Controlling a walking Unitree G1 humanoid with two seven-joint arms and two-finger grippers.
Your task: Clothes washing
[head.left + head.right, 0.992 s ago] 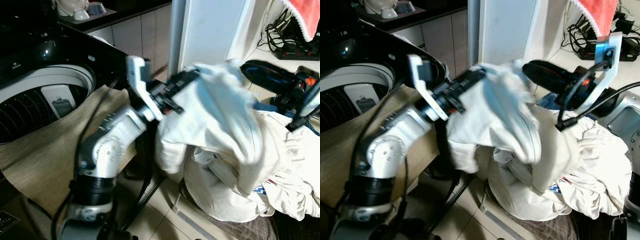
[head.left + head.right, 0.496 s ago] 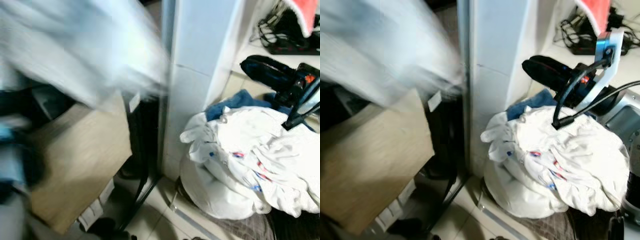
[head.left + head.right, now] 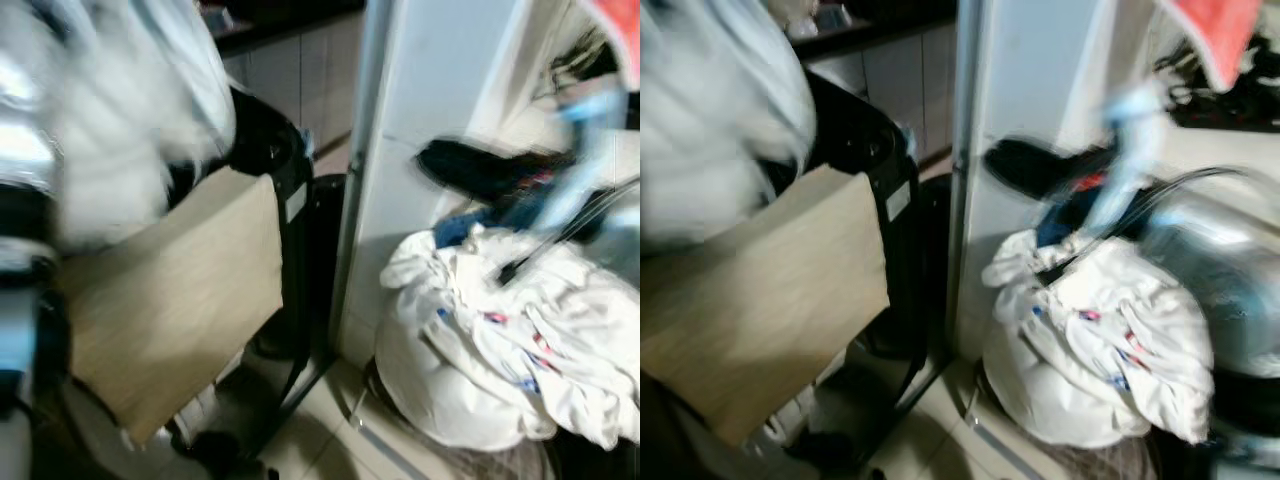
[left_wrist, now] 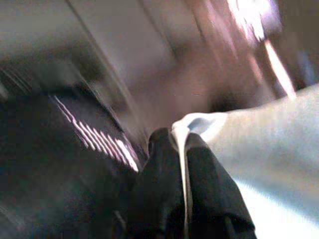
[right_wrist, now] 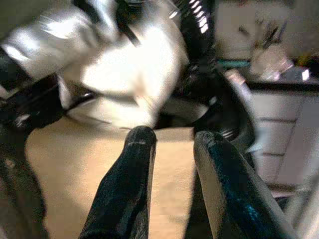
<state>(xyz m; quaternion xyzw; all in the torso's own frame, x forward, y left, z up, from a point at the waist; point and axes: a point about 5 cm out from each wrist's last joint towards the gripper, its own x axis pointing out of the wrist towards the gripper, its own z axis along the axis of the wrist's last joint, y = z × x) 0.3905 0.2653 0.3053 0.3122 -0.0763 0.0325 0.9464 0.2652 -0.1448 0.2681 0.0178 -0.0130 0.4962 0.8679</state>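
Observation:
A white garment [image 3: 130,110] hangs blurred at the upper left, over the black top-loading washing machine [image 3: 265,140]. My left gripper [image 4: 180,137] is shut on the garment's edge, a thin fold of white cloth pinched between its black fingers. In the right wrist view the same garment [image 5: 129,74] dangles beside my silver left arm [image 5: 40,40]. A heap of white laundry [image 3: 500,340] fills a basket on the floor at the right. My right gripper [image 3: 1030,165] hovers blurred just above that heap, its fingers [image 5: 137,149] open with nothing between them.
A beige cloth [image 3: 180,300] drapes down the washer's front. A white pillar [image 3: 430,100] stands between washer and laundry heap. Blue fabric [image 3: 460,225] peeks out behind the heap. Tiled floor [image 3: 320,440] lies below. A red cloth [image 3: 1220,25] hangs at the top right.
My left arm has swung the white garment from the laundry heap to the left, over the washer. The right arm has drifted left and the view has shifted.

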